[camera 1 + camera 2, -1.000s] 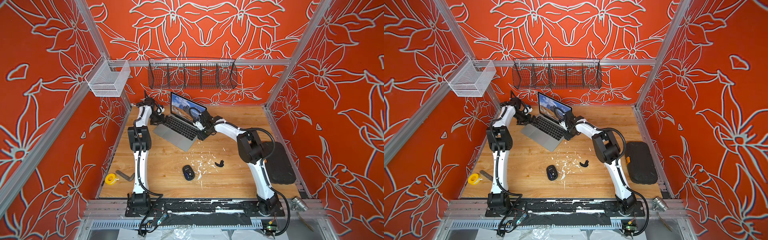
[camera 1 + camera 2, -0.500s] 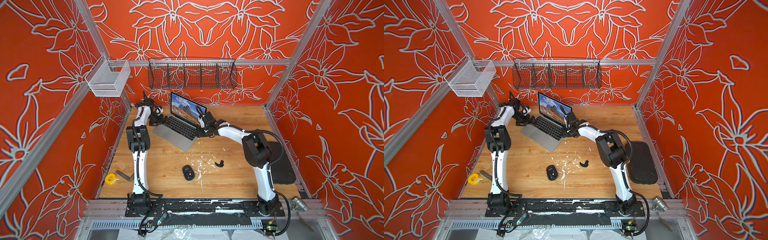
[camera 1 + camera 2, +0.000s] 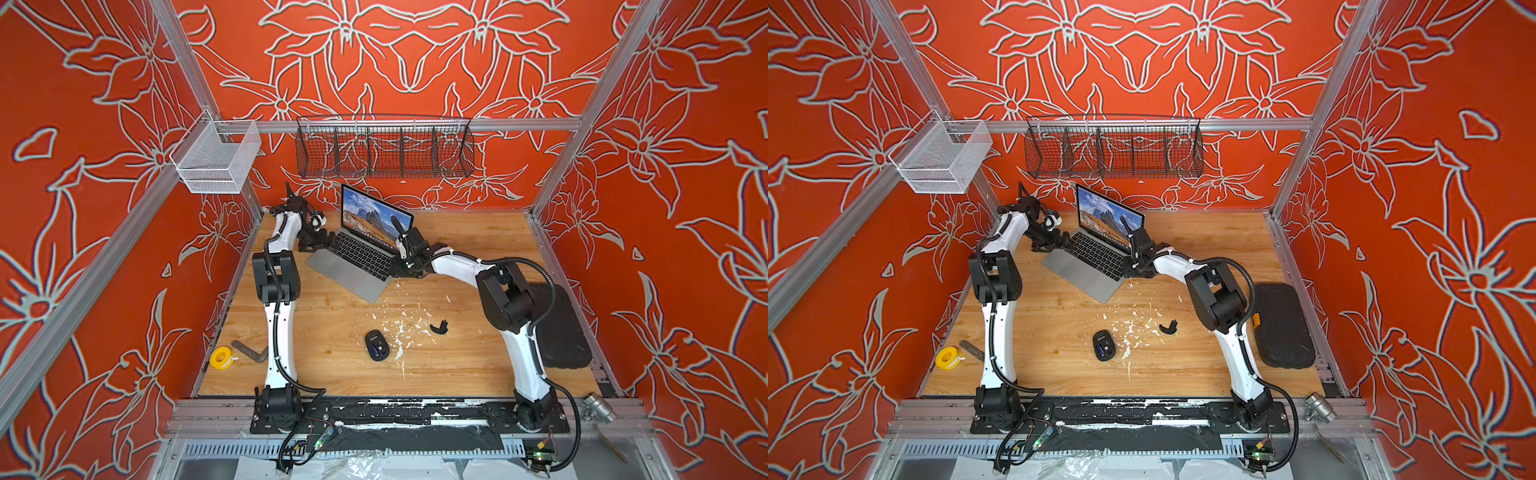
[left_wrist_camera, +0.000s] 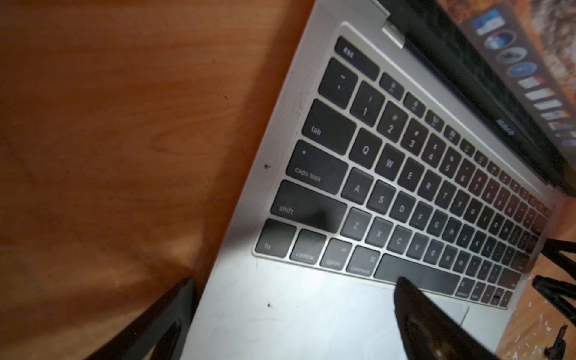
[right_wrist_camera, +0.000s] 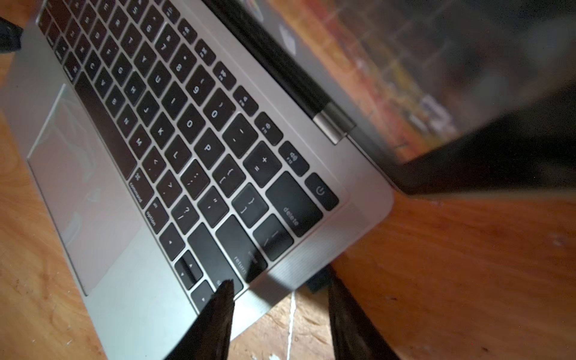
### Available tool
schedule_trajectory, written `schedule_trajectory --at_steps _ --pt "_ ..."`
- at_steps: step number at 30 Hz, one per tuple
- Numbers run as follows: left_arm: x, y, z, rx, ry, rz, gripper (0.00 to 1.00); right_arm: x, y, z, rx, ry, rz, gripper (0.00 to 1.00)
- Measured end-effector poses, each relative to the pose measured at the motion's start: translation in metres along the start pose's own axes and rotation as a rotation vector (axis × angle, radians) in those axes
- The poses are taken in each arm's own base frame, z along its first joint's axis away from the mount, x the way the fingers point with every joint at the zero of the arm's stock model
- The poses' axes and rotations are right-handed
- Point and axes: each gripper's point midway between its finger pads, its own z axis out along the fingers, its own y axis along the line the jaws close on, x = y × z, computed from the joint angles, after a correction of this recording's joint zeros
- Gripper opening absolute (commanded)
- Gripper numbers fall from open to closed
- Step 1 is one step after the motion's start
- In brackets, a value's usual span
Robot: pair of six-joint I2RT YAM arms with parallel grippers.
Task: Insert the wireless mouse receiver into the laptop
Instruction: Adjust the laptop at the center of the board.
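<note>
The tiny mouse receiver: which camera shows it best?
The right wrist view: the receiver shows close up, a dark stub at the laptop's side edge. In both top views it cannot be made out beside the right gripper; the left wrist view misses it.

Orange walls point(image 3: 415, 62) with grey flower outlines, aluminium frame point(image 3: 519, 124), wooden tabletop point(image 3: 332, 332), black wire basket point(image 3: 384, 149), white mesh basket point(image 3: 216, 162).

The wireless mouse receiver point(image 5: 316, 282) is half hidden and blurred.
</note>
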Motion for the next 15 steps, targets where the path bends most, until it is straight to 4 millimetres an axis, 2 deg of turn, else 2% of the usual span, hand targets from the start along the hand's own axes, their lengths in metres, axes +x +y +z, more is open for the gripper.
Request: schedule_trajectory --at_steps 4,9,10,11,15 --pt "0.004 0.000 0.000 0.000 0.002 -0.001 0.99 -0.002 0.001 0.001 -0.004 0.003 0.010 0.52" --pt "0.015 -0.001 -0.003 0.016 0.017 -0.022 0.99 -0.001 0.001 -0.004 -0.005 -0.024 -0.015 0.72" --pt "0.019 -0.003 -0.004 0.024 0.026 -0.032 1.00 0.003 0.000 -0.008 0.000 -0.029 -0.029 0.78" --pt "0.021 -0.004 -0.005 0.031 0.032 -0.039 1.00 0.008 -0.003 -0.013 0.010 -0.029 -0.039 0.80" --pt "0.035 -0.012 -0.007 0.069 0.055 -0.072 0.99 0.031 -0.013 -0.053 0.041 -0.029 -0.119 0.79"
